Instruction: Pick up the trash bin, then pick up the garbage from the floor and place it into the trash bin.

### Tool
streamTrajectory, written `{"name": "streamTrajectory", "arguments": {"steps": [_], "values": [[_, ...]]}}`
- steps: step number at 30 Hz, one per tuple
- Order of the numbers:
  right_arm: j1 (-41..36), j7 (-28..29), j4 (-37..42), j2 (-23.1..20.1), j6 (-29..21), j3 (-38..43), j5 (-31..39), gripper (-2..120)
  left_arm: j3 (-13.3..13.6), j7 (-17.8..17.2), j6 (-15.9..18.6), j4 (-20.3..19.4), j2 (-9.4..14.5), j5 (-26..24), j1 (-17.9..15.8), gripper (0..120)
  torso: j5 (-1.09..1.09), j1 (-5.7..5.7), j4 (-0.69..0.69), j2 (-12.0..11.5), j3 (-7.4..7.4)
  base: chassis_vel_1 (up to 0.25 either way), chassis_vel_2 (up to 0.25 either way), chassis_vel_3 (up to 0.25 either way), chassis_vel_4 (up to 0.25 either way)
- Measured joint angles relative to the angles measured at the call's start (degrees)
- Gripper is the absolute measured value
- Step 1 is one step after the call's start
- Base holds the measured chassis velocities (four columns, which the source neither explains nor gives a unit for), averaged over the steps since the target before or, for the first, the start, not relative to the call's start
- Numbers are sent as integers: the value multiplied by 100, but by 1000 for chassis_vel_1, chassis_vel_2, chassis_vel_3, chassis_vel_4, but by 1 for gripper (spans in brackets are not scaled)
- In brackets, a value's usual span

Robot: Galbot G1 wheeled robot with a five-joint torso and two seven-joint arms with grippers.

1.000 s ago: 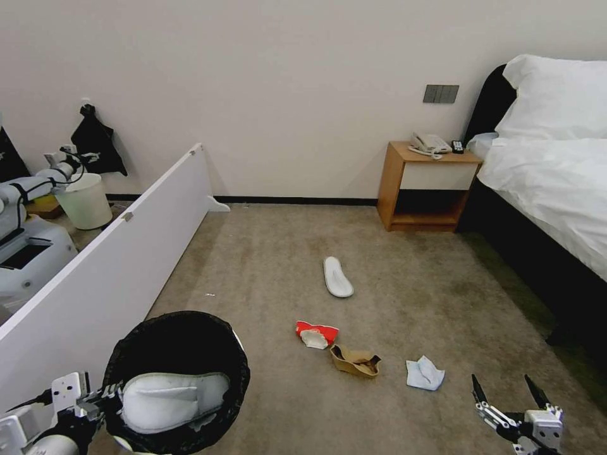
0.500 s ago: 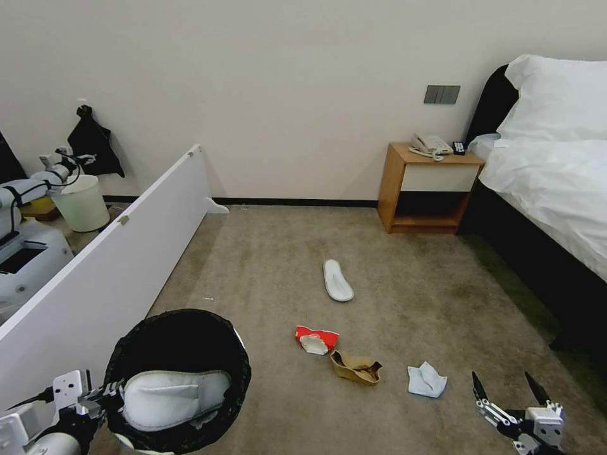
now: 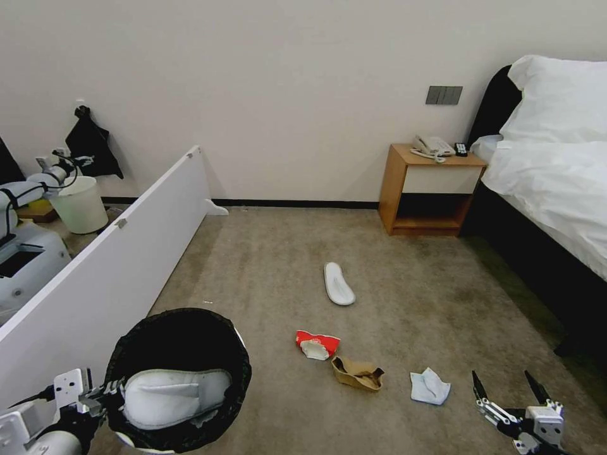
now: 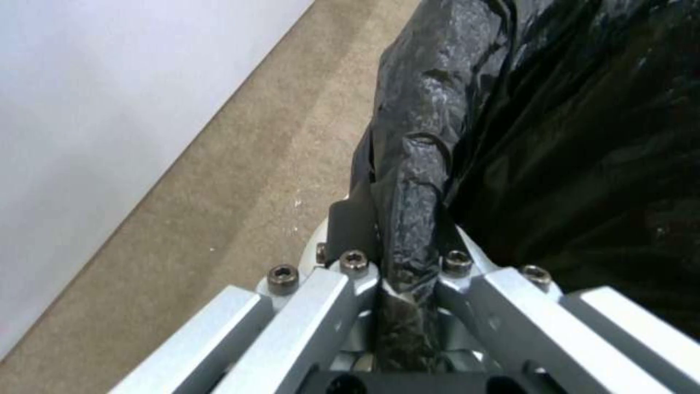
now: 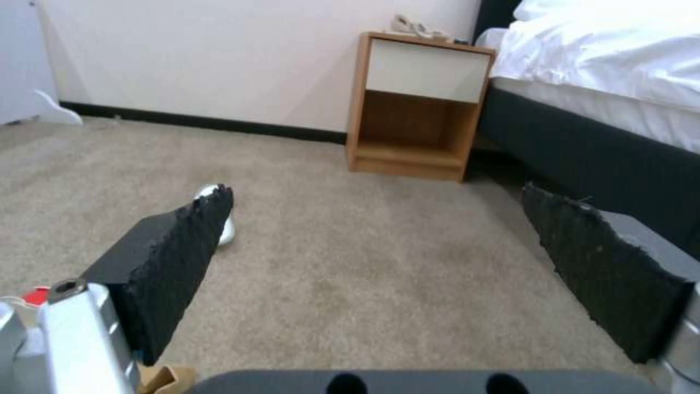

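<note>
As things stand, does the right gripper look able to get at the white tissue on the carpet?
Probably yes. The right gripper is open and empty, and the white tissue lies on bare carpet just to its left with nothing between them; the brown paper scrap sits clear of it.

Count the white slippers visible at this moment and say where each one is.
2. One slipper lies inside the trash bin clamped by the left gripper; the other slipper lies on the carpet, beyond the crushed carton. More could be hidden.

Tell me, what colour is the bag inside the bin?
Black; the bag shows best in the left wrist view.
</note>
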Motion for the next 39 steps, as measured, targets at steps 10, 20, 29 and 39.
{"name": "streamTrajectory", "arguments": {"steps": [10,20,29,39], "values": [[3,-14,-2,-21,-4,2,16,100,12,0,3,4,0,0,-5,2,0,0,0,0,0,0,0,0,0],[19,-26,-9,-31,-10,-4,18,100,15,0,5,2,-5,11,-8,2,0,0,0,0,0,-9,10,13,-16],[34,-34,-14,-43,-16,-9,29,100,19,-1,6,0,-7,20,-19,2,0,0,0,0,0,0,0,0,0],[58,-40,-18,-68,-32,-9,61,100,19,-2,7,0,-10,23,-31,2,0,0,0,0,0,-17,11,10,-11]]}}
